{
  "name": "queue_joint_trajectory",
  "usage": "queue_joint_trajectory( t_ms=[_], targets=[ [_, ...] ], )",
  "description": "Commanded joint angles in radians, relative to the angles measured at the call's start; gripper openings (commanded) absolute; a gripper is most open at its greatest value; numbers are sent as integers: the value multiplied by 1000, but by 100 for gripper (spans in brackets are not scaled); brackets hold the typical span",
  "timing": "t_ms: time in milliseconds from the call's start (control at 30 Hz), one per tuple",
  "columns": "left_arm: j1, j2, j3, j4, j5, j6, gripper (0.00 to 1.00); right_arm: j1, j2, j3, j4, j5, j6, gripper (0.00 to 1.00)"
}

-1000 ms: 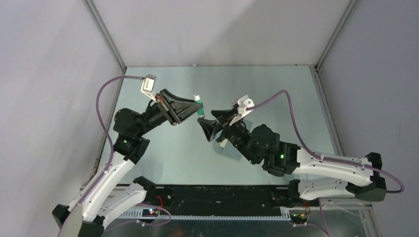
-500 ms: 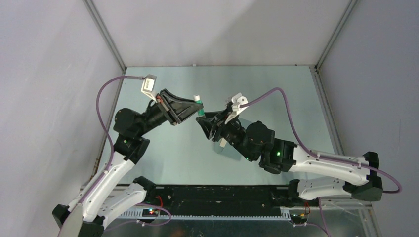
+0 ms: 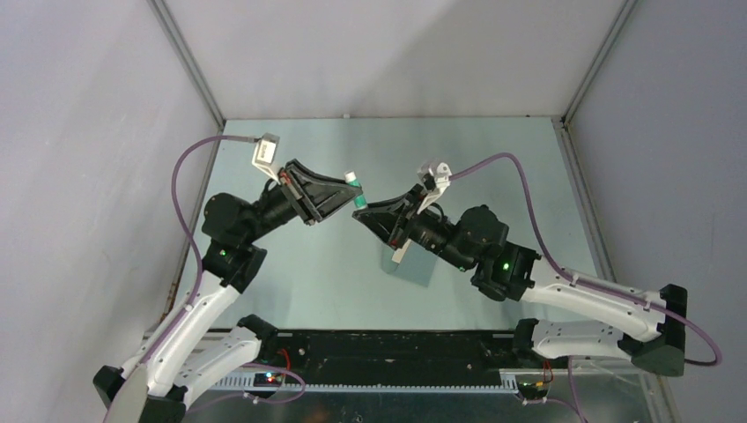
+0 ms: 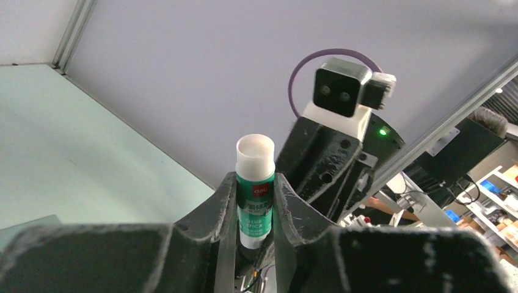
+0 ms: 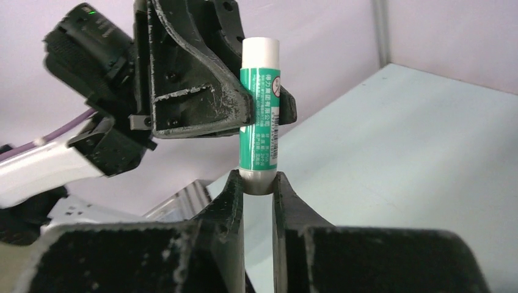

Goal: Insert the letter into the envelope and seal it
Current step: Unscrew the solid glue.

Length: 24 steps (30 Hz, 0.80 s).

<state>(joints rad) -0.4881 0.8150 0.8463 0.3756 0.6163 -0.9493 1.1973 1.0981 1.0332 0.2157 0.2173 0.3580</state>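
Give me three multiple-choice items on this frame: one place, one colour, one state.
1. Where is the glue stick?
A) flat on the table
B) in the air between both grippers
C) against the back wall

2. Its label colour?
A) green
B) red
C) yellow

3. The left gripper is:
A) open and empty
B) out of view
C) shut on the glue stick

Answers:
1 B, it stands clear of the table, with the right gripper on its lower end.
2 A, both wrist views show a green label.
3 C, both fingers press its body.
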Motion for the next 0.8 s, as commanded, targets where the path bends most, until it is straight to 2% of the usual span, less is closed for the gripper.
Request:
queue_joint_trajectory(
  t_ms=[0, 233, 467, 633, 733, 767],
  targets=[
    [18, -23, 24, 11, 36, 18, 0, -113, -62, -58, 204, -339, 146, 0],
    [19, 0, 40, 60, 106, -13, 0, -259, -44, -102, 358, -634, 325, 0],
    [19, 8, 53, 65, 165, -7, 0, -343, 76, -101, 578, -889, 552, 0],
    [18, 20, 69, 79, 210, -11, 0, -384, 216, -98, 933, -1039, 834, 0],
    [19, 28, 67, 113, 230, -37, 0, -401, 302, -88, 1189, -1070, 1043, 0],
    [19, 30, 66, 139, 240, -46, 0, -407, 345, -76, 1228, -1082, 1082, 0]
  ],
)
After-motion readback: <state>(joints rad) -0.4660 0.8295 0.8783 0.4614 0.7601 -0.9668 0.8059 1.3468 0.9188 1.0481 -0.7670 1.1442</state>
